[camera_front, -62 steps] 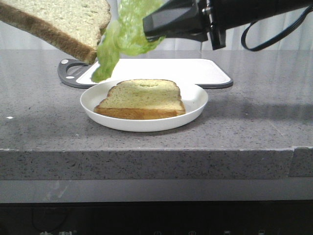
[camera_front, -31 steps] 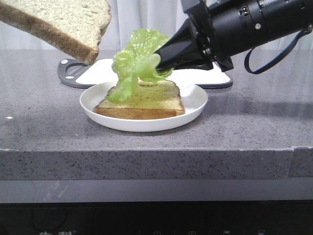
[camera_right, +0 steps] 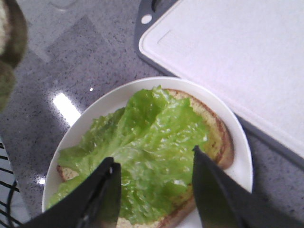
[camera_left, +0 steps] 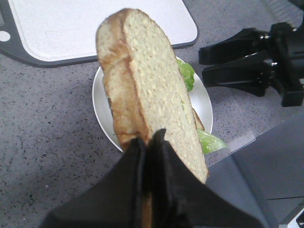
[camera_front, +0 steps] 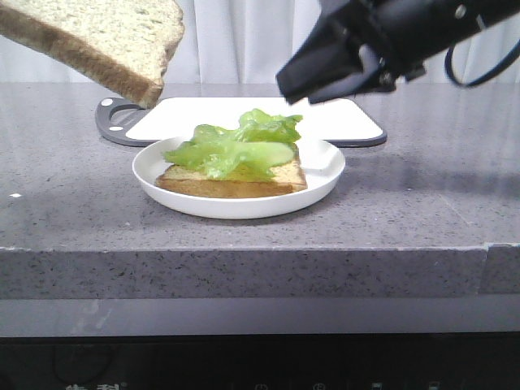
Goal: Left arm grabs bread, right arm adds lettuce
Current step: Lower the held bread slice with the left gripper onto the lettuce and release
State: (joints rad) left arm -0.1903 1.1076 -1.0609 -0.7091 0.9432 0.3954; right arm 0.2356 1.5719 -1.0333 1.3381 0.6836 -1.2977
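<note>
The thick bread point(camera_front: 106, 41) hangs tilted at the upper left, above the table. In the left wrist view my left gripper point(camera_left: 149, 137) is shut on the bread's point(camera_left: 152, 80) lower edge, over the plate. The lettuce point(camera_front: 236, 146) lies spread on the thinner slice point(camera_front: 236, 185) on the white plate point(camera_front: 325, 175). My right gripper point(camera_front: 286, 88) is open and empty, a little above and to the right of the lettuce. In the right wrist view the lettuce point(camera_right: 142, 142) shows between the spread fingers of that gripper point(camera_right: 153, 156).
A white cutting board with a grey rim point(camera_front: 341, 118) lies behind the plate. The grey stone counter's front edge point(camera_front: 244, 260) runs across in front of the plate. The right arm point(camera_left: 251, 66) shows beside the plate in the left wrist view.
My right gripper lowered the lettuce onto the slice on the plate, let it go and rose up to the right. The left gripper and the bread have not moved.
</note>
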